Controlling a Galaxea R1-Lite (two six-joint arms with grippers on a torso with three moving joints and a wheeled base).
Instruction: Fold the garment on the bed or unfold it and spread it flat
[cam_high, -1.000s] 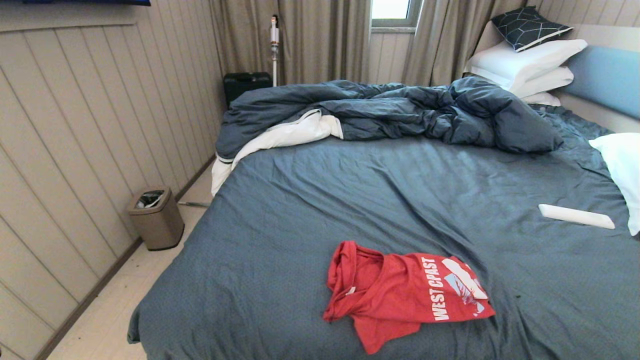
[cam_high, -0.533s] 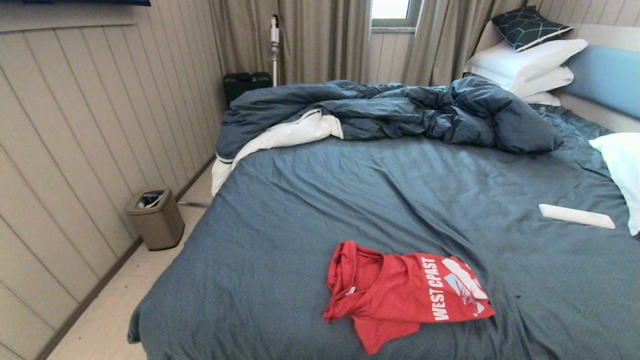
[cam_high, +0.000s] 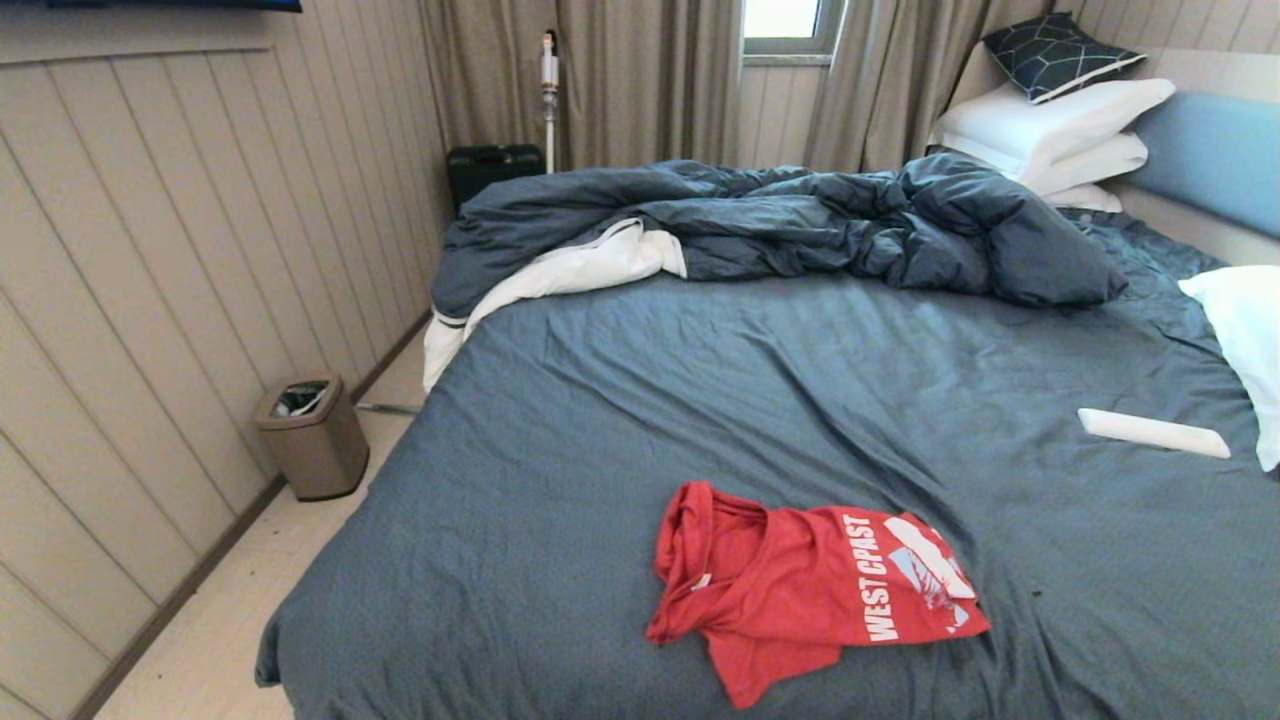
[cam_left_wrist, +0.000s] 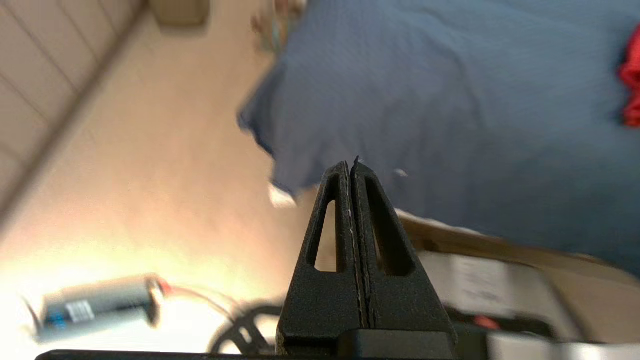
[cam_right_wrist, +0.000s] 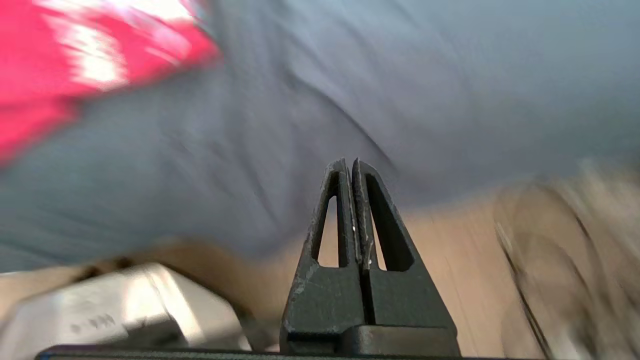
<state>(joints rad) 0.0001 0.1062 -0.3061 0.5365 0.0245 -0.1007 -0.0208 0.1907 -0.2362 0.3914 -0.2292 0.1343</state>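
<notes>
**Red shirt crumpled at the near edge, both grippers clenched and empty**

You have one garment (cam_high: 815, 590), a red T-shirt lying bunched on the bed (cam_high: 620, 400) near its front edge, "WEST COAST" lettering facing up. One bed, one dark blue duvet (cam_high: 780, 225) heaped along the far side, well apart from the shirt. Count three white pillows (cam_high: 1060, 125) stacked at the headboard, one dark patterned cushion (cam_high: 1055, 50) on top, and one more white pillow (cam_high: 1245, 340) at the right edge. One flat white object (cam_high: 1150, 432) lies on the sheet to the right of the shirt. One waste bin (cam_high: 312, 435) stands on the floor to the left.

Neither arm shows in your head view. The left gripper (cam_left_wrist: 353, 167) is clenched on nothing, low beside the bed's corner. The right gripper (cam_right_wrist: 349, 167) is likewise clenched, empty, off the bed's edge with the shirt near.
</notes>
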